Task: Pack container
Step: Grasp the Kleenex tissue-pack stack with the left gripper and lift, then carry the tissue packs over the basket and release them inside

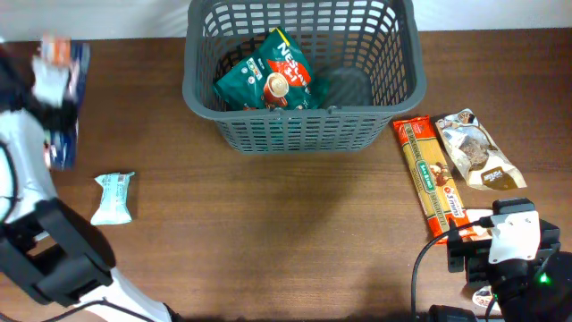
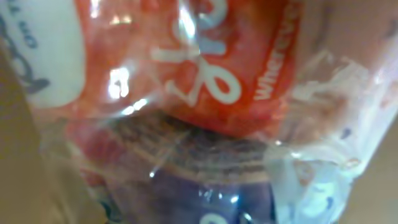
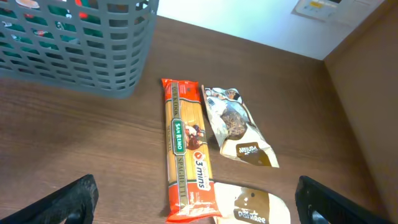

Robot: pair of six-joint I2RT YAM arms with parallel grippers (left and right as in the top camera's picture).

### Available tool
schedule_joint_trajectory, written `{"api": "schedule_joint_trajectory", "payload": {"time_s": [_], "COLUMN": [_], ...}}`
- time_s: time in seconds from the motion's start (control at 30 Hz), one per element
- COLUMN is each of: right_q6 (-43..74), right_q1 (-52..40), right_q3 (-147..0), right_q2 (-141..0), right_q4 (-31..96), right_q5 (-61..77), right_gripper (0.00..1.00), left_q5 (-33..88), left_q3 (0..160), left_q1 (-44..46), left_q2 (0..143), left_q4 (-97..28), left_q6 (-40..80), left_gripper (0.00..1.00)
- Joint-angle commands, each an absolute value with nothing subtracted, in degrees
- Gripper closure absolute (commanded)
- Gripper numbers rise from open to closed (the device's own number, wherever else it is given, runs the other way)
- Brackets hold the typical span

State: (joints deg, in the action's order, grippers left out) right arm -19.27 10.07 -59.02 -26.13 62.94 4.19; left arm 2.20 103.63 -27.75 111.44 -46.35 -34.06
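Container [image 1: 302,131] far rim cut off.

The container [image 1: 295,134] stands far and central on the worktop [image 1: 268,241], with a coffee packet [image 1: 268,82] in it. To its right lies a spaghetti packet [image 1: 431,174], and a snack pouch [image 1: 478,150] lies just beside that, farther right. A wrapped bar [image 1: 113,198] lies near left.

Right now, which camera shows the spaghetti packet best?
The right wrist view: the spaghetti packet lies close, its label readable. Overhead shows it smaller, right of the container. The left wrist view misses it.
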Motion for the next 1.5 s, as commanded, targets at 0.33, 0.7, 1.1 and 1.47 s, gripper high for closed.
{"api": "schedule_joint_trajectory", "payload": {"time_s": [0.33, 0.7, 1.1, 1.47], "right_q6": [-18.6, -18.6, -18.6, -18.6], "right_q1": [9.7, 9.7, 9.7, 9.7], "right_q3": [-59.0, -59.0, -59.0, -59.0], "right_q2": [-25.9, -25.9, -25.9, -25.9], "right_q4": [62.8, 62.8, 62.8, 62.8], "right_q5": [5.0, 5.0, 5.0, 5.0], "right_gripper": [0.01, 0.01, 0.01, 0.01], "left_q5": [8.3, 18.3, 22.3, 22.3], "left_q3": [126.3, 126.3, 126.3, 126.4], "left_q1": [-3.4, 16.1, 18.5, 18.5], "left_q2": [99.5, 103.0, 113.8, 114.3], "left_q4": [-46.0, -48.1, -60.1, -57.5], "left_q6": [-20.6, -37.7, -46.2, -45.9], "left_gripper": [0.98, 0.98, 0.98, 0.00]}}
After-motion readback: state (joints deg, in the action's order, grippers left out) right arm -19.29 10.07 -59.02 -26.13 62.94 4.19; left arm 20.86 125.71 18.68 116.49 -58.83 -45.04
